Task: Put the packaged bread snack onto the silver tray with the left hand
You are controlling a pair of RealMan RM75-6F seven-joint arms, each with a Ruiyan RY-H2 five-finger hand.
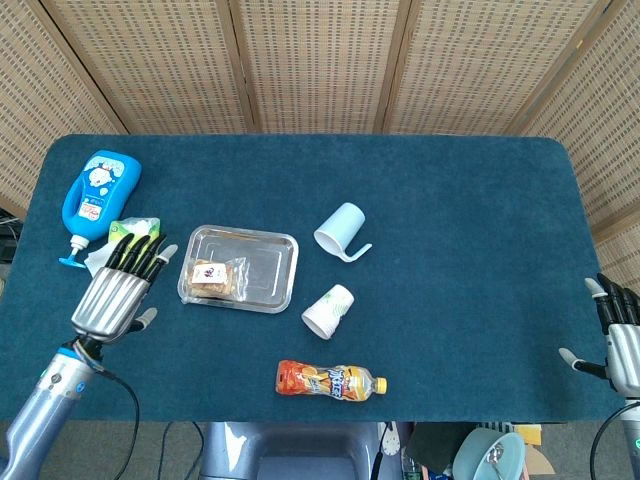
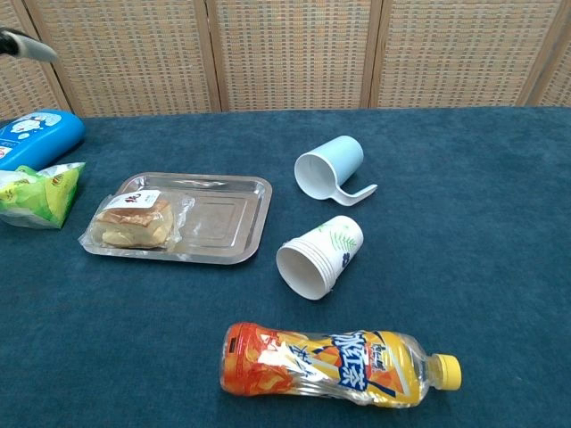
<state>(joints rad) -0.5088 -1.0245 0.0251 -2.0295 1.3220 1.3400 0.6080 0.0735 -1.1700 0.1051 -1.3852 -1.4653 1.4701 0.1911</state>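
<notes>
The packaged bread snack [image 1: 212, 277] [image 2: 134, 222] lies on the left part of the silver tray [image 1: 270, 262] [image 2: 234, 218], in clear wrap with a white label. My left hand [image 1: 117, 288] hovers to the left of the tray, apart from it, fingers spread and empty; in the chest view only a fingertip [image 2: 20, 43] shows at the top left corner. My right hand [image 1: 620, 336] sits at the table's right front edge, fingers apart, holding nothing.
A blue bottle [image 1: 95, 194] [image 2: 36, 139] and a green packet [image 1: 128, 232] [image 2: 36, 193] lie left of the tray. A light blue mug [image 1: 340, 230] [image 2: 328, 167], stacked paper cups [image 1: 328, 310] [image 2: 321, 256] and an orange drink bottle [image 1: 330, 381] [image 2: 335, 364] lie right of and in front of it.
</notes>
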